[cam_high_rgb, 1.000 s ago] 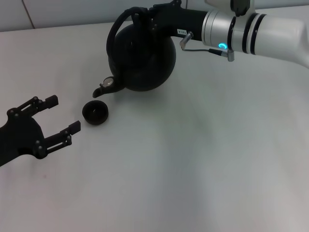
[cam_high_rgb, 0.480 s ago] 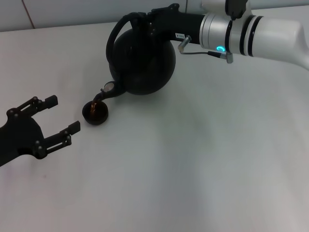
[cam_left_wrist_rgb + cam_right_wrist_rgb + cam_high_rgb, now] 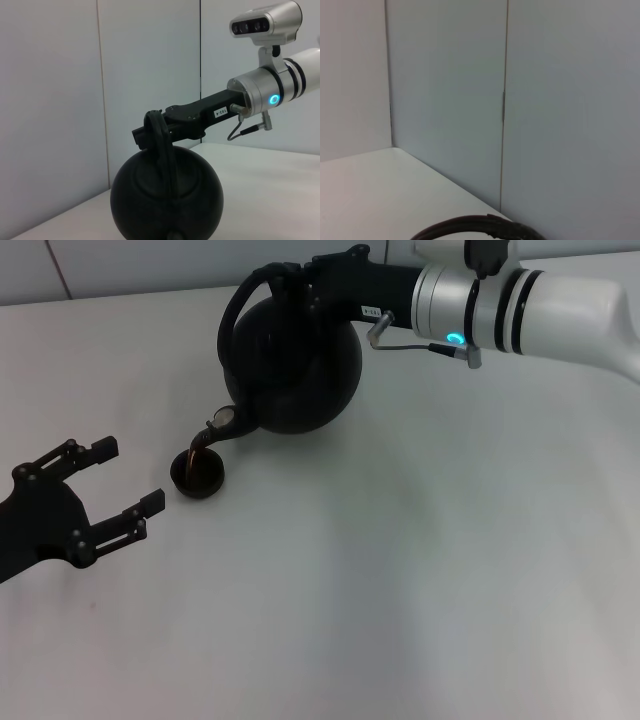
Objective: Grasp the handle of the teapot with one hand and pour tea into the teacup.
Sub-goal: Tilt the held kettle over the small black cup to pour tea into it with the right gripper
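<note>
Spanning the whole scene is one white bench [image 3: 420,570]. One teapot [image 3: 295,365], round and black, is hanging tilted above it, spout down, and one thin brown stream is falling from the spout. One right claw [image 3: 300,285] is clamping the teapot's single arched handle [image 3: 240,315] at its top. One left claw [image 3: 115,485] is hovering above the bench near the cup, fingers spread wide, holding nothing. One teacup [image 3: 198,472] is standing under the spout, catching the stream.
</note>
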Tool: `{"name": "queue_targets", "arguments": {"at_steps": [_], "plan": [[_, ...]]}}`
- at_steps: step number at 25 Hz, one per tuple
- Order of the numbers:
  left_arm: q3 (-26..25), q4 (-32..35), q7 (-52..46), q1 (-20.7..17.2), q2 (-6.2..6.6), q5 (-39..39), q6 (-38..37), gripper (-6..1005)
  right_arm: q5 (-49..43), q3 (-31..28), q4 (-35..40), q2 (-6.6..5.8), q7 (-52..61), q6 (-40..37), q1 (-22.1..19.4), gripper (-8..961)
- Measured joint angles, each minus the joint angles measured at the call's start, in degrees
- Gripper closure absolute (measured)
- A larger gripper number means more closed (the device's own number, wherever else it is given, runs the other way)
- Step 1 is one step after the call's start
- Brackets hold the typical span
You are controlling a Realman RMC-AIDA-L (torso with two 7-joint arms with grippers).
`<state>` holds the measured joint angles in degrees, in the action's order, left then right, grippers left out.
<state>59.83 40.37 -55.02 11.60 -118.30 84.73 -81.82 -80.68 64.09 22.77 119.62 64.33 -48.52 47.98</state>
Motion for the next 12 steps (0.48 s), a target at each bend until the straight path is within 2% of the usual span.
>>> {"name": "queue_targets", "arguments": {"at_steps": [12], "plan": [[-0.08, -0.07, 0.00, 0.36, 0.00, 0.00, 0.00, 190, 0.00, 0.49, -0.01, 0.00, -0.16, 0.71, 0.20, 785]]}}
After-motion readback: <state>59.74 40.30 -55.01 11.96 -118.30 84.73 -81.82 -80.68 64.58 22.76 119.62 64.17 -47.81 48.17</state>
